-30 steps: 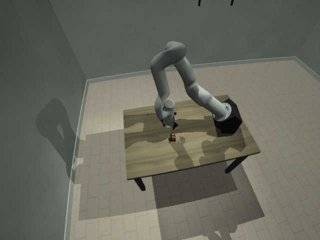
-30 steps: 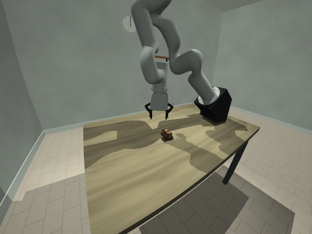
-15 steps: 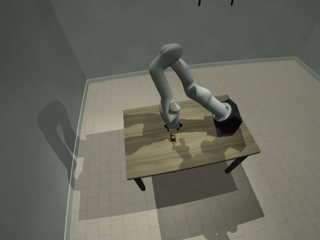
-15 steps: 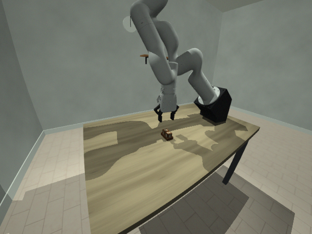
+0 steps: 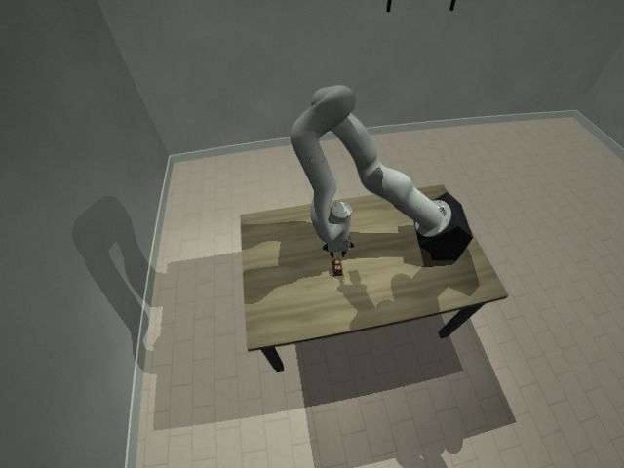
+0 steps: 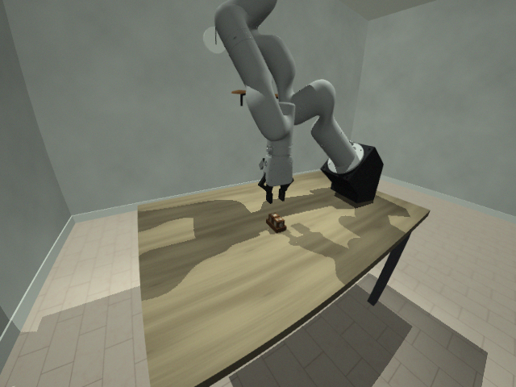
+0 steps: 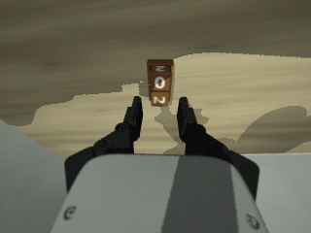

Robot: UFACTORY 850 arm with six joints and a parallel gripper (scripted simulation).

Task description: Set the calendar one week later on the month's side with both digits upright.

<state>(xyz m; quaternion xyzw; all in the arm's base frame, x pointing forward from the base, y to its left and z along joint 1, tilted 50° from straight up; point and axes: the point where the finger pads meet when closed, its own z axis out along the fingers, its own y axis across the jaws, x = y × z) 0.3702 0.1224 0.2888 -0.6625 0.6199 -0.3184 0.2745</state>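
The calendar [image 7: 159, 83] is a small brown wooden tray with two cubes side by side. It stands near the middle of the table in the top view [image 5: 336, 267] and in the exterior view [image 6: 276, 222]. In the wrist view the cube tops show white marks that read like a 0 and a 2, and a third dim mark lies beyond them. The side with the month's name is too small to read. My gripper [image 7: 159, 106] hangs above the calendar, apart from it, fingers pointing down and about half open with nothing between them. It also shows in the top and exterior views [image 5: 336, 250] [image 6: 276, 195].
The arm's black base [image 6: 356, 172] stands at the table's far right corner. The wooden table top [image 6: 258, 266] carries broad shadows of the arm. A small shelf [image 6: 239, 92] hangs on the back wall.
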